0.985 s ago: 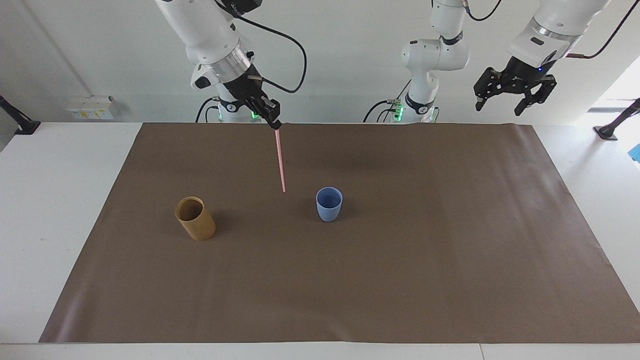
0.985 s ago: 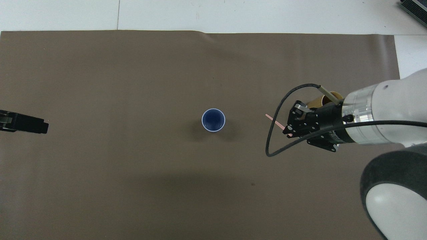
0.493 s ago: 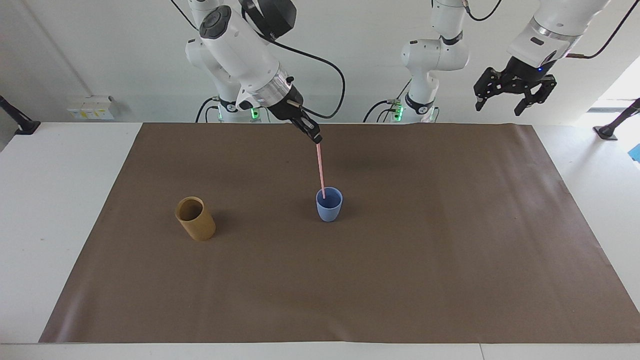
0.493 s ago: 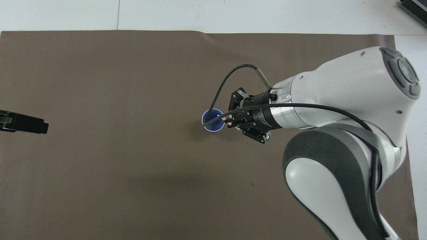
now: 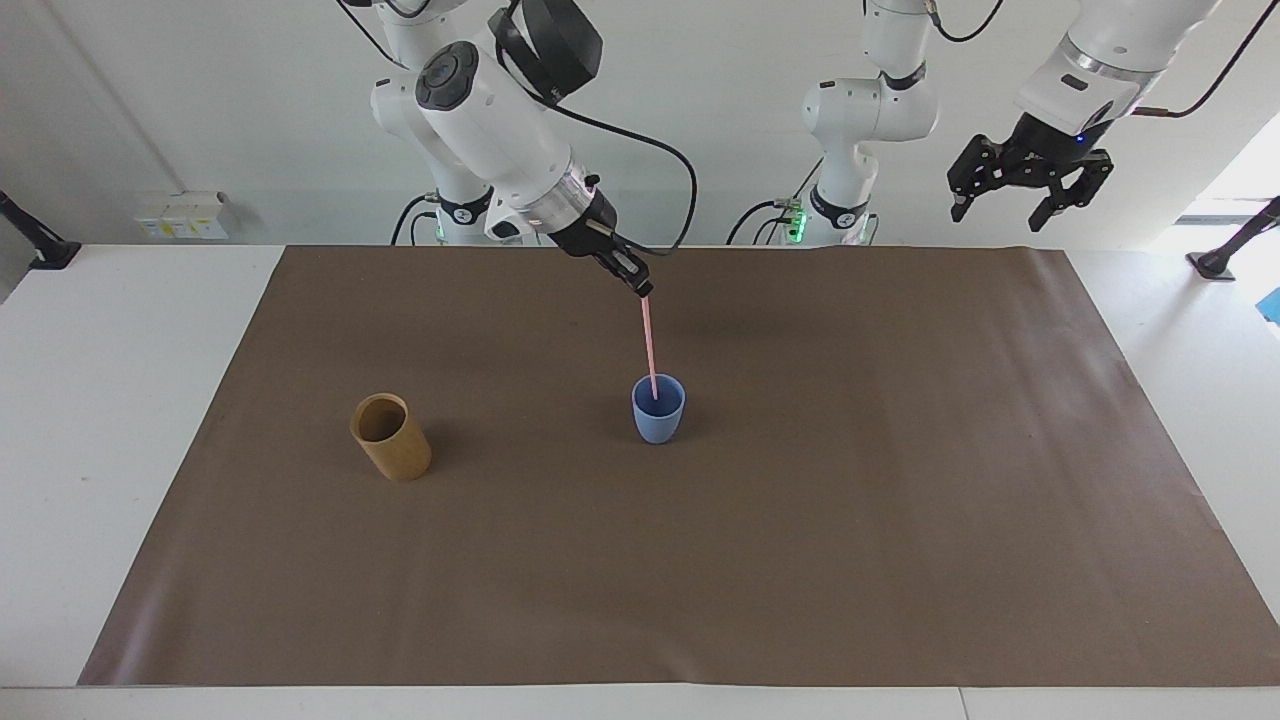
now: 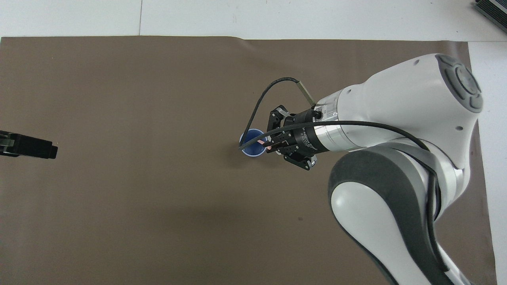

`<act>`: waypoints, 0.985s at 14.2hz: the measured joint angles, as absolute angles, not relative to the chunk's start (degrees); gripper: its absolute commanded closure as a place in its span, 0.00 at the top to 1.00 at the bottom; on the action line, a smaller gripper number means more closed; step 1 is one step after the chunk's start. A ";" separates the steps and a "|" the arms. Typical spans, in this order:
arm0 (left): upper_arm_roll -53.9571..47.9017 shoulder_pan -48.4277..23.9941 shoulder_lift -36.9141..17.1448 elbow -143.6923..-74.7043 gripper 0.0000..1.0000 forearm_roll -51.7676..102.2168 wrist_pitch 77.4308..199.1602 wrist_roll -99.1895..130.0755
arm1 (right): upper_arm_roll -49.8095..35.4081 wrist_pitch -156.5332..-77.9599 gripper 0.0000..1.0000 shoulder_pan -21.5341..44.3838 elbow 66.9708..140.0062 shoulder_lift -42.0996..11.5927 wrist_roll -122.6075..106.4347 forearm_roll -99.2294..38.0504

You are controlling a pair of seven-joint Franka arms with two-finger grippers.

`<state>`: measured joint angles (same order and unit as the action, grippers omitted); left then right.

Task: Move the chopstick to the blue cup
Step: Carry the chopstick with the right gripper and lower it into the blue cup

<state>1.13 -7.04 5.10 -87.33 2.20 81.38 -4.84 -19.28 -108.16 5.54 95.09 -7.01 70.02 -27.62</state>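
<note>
Chopstick transfer is shown on a white table (image 5: 130, 420), most of which is covered by a brown mat (image 5: 800, 520). The right arm (image 5: 490, 95) is extended from its base over the middle of the mat, while the left arm (image 5: 1090, 50) is held waiting, raised above its own end of the table. The left gripper (image 5: 1005, 212) is seen with its fingers spread wide and nothing between them; in the overhead view only its dark tip is caught at the picture's edge.

A tan-brown cup (image 5: 391, 437) is stood on the mat toward the right arm's end of the table, upright, well apart from the blue cup (image 5: 658, 409). The blue cup is placed upright near the middle of the mat.

The right gripper (image 5: 643, 289) is held in the air over the blue cup, tilted downward, its fingertips pressed together on the top end of the chopstick (image 5: 650, 345). The chopstick is hung nearly upright from that pinch, and its lower end is passed below the rim and into the blue cup's opening. Whether the tip is touching the bottom of the cup cannot be told.
</note>
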 measured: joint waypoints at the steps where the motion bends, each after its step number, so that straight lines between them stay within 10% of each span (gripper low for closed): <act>1: 1.13 -7.04 5.11 -87.33 1.00 2.20 81.38 -4.84 | -19.26 -108.17 0.04 5.54 95.41 -7.12 69.70 -27.62; 14: 1.13 -7.04 5.11 -87.33 1.00 2.20 81.37 -4.84 | -19.25 -113.83 0.32 6.46 100.00 -8.71 66.03 -27.62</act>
<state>1.13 -7.04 5.11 -87.33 2.20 81.37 -4.84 -19.25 -113.83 6.46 100.00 -8.71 66.03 -27.62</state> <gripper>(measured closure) 0.000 0.718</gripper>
